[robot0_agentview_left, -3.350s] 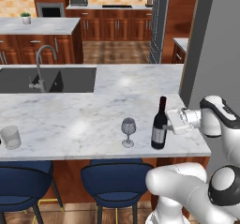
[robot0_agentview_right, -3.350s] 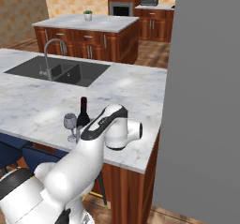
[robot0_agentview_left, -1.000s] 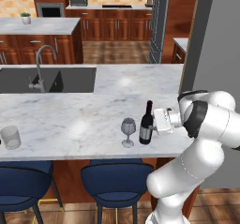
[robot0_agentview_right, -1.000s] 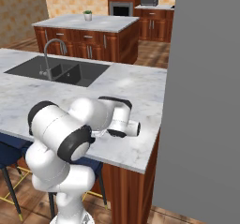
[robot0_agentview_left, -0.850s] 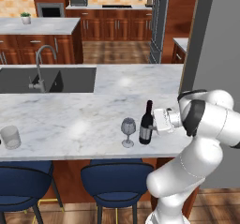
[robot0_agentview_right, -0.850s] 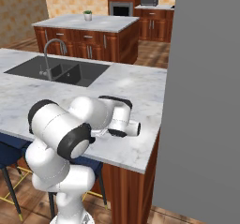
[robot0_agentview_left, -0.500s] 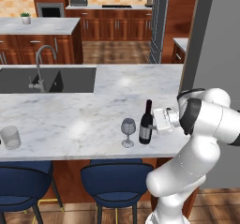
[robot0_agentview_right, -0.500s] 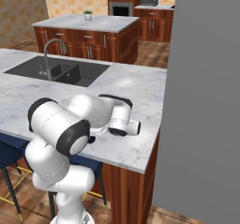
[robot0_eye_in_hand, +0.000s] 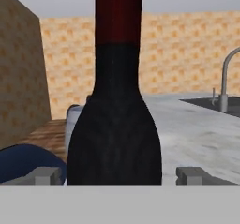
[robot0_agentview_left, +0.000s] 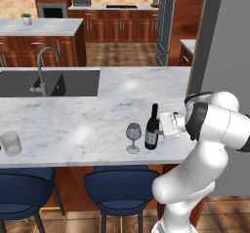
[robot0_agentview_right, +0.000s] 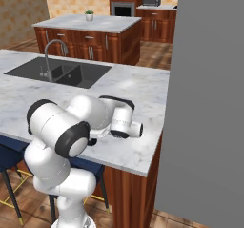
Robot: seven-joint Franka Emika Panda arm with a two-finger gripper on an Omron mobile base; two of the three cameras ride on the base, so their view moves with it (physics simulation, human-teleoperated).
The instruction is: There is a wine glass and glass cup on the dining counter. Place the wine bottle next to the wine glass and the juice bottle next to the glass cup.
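Inspector A: Gripper (robot0_agentview_left: 165,127) position and state?

Inspector B: Spread; fingertips (robot0_eye_in_hand: 47,175) flank the dark, red-necked wine bottle (robot0_agentview_left: 152,128) without touching. Bottle upright on white marble dining counter (robot0_agentview_left: 73,129), frame centre, just right of small clear stemmed wine glass (robot0_agentview_left: 133,137).

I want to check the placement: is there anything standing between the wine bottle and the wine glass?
Nothing visible. The wine bottle stands upright just beside the wine glass on the dining counter, with bare marble between them.
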